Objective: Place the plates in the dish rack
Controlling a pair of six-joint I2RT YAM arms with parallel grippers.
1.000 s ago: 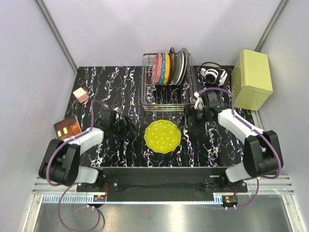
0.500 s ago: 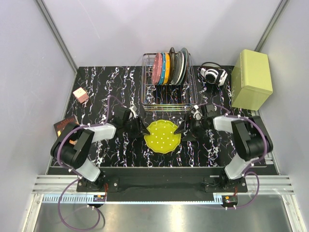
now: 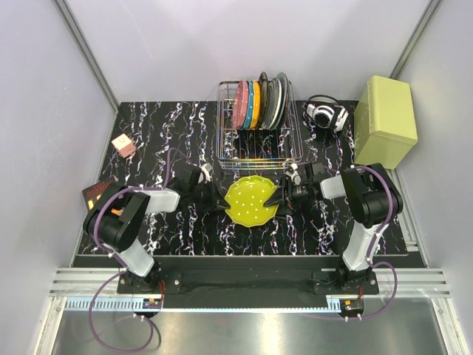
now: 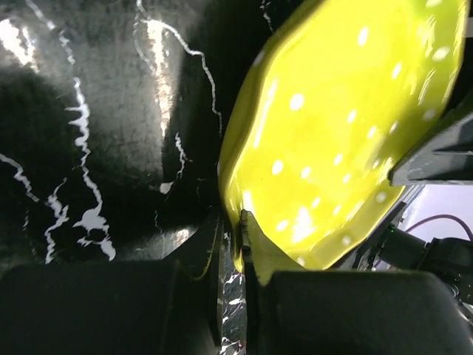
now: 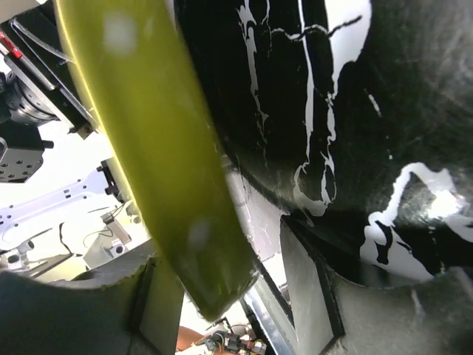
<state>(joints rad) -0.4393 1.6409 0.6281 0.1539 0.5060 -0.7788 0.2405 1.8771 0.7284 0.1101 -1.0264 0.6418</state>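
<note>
The yellow-green plate (image 3: 251,200) with white dots is tilted up off the black marbled table, between my two grippers. My left gripper (image 3: 222,201) is shut on its left rim; in the left wrist view the plate (image 4: 332,133) has its rim pinched between the fingers of the left gripper (image 4: 235,222). My right gripper (image 3: 279,196) is open around the right rim. In the right wrist view the plate (image 5: 162,163) edge lies against one finger of the right gripper (image 5: 225,259), with a gap to the other. The dish rack (image 3: 229,159) behind holds the pink (image 3: 241,105), blue (image 3: 249,103) and orange (image 3: 256,103) plates upright.
Grey and dark plates (image 3: 275,100) stand in the rack's right slots. A yellow-green box (image 3: 384,122) and headphones (image 3: 325,112) sit at the back right. A small pink box (image 3: 123,145) and a dark booklet (image 3: 100,194) lie on the left.
Both arms swung inward to the yellow-green plate. The left gripper closed on its left rim, the right jaws narrowed around the right rim, and the plate tipped up and shifted slightly toward the rack.
</note>
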